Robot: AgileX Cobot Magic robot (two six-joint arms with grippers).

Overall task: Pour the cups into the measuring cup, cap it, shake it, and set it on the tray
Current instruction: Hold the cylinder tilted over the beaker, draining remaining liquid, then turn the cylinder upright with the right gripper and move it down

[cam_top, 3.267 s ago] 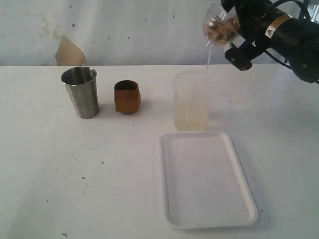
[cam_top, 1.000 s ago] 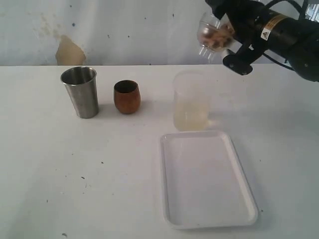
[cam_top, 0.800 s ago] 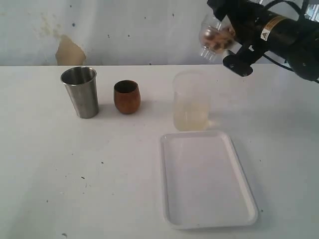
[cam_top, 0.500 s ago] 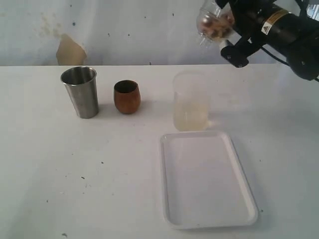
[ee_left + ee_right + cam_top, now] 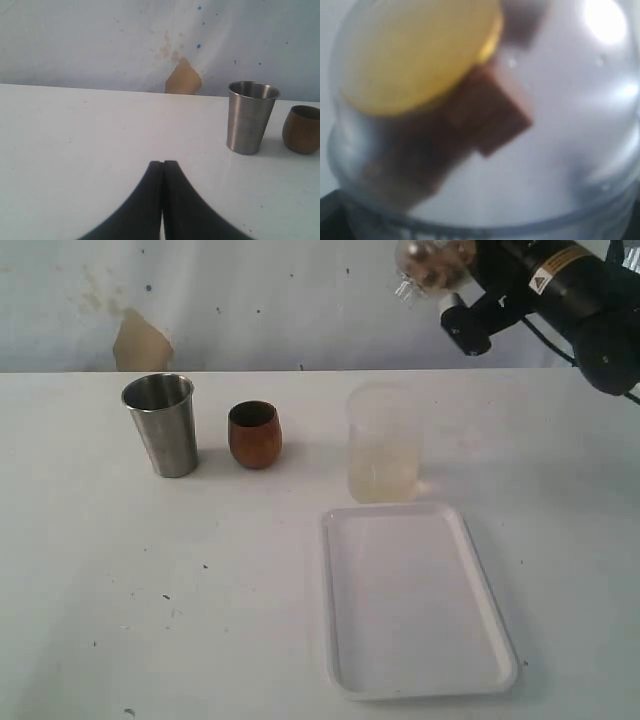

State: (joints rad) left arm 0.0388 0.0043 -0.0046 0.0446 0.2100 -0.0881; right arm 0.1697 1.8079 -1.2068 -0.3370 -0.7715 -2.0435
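Observation:
My right gripper (image 5: 458, 268) is high at the back right, shut on the clear measuring cup, which lies tilted sideways. Only its capped end shows, the dome cap (image 5: 430, 262) with brown pieces inside. Close up in the right wrist view, the cap (image 5: 560, 125) holds a yellow disc (image 5: 420, 50) and brown cubes (image 5: 485, 115); my fingertips show dark at the lower corners. The steel tumbler (image 5: 161, 424) (image 5: 251, 117) and the wooden cup (image 5: 255, 434) (image 5: 302, 129) stand upright at the back left. The white tray (image 5: 415, 595) lies front right. My left gripper (image 5: 162, 166) is shut on nothing, well short of the tumbler.
A frosted translucent cup (image 5: 383, 440) with pale liquid in its lower half stands just behind the tray, below and left of the held cup. A wall with a tan patch (image 5: 137, 343) runs behind the table's far edge.
The thin stream that fell into the frosted cup 3.3 s ago has stopped. My right gripper has lifted the capped cup upward, near the top of the view.

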